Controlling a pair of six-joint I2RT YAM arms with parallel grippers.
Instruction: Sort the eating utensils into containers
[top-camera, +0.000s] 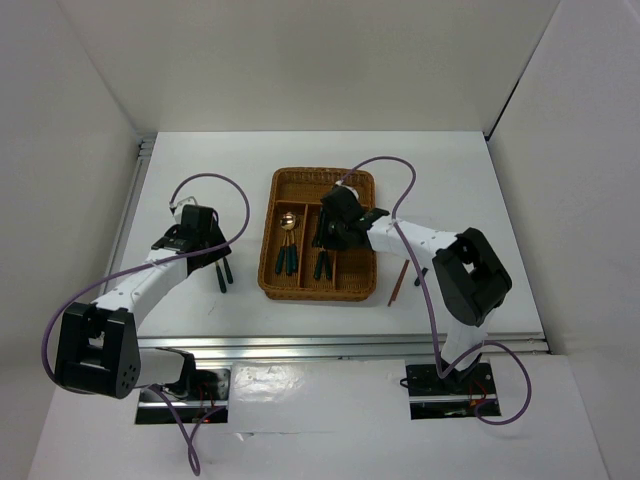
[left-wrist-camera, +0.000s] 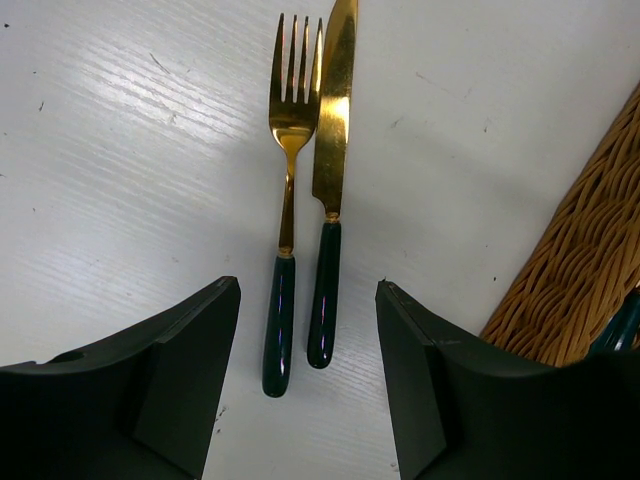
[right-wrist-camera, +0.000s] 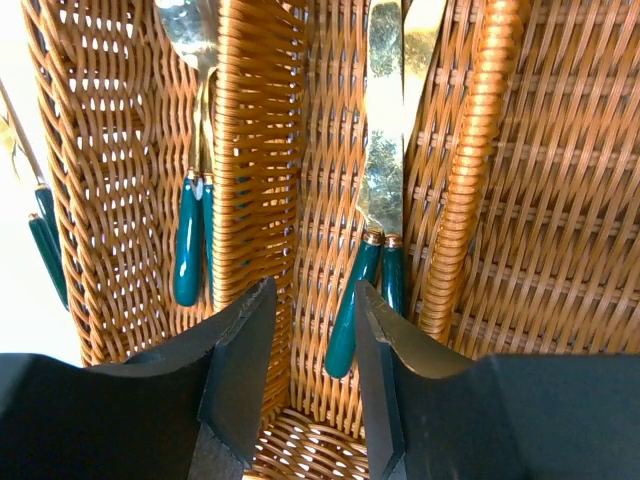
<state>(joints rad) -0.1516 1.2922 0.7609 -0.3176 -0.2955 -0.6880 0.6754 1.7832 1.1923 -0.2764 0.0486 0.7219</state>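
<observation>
Left hand (left-wrist-camera: 310, 290) straddles fork (left-wrist-camera: 285, 200) and knife (left-wrist-camera: 328, 180) beside tray (left-wrist-camera: 580, 270).

Left hand (left-wrist-camera: 308, 292): fingers apart; fork (left-wrist-camera: 285, 200) and knife (left-wrist-camera: 331, 150) lie side by side in the gap, running toward 12 o'clock.
Worktop (left-wrist-camera: 120, 180): bare from 9 to 11 o'clock.
Tray (left-wrist-camera: 580, 270): woven wall blocks 3 o'clock.
Right hand (right-wrist-camera: 315, 290): over the middle slot, with dividers (right-wrist-camera: 250, 130) close at 10 and 2 o'clock and two knives (right-wrist-camera: 385, 170) on the slot floor.

Gold fork (left-wrist-camera: 285, 190), knife (left-wrist-camera: 331, 150) parallel, beside wicker tray (left-wrist-camera: 580, 260)
</observation>
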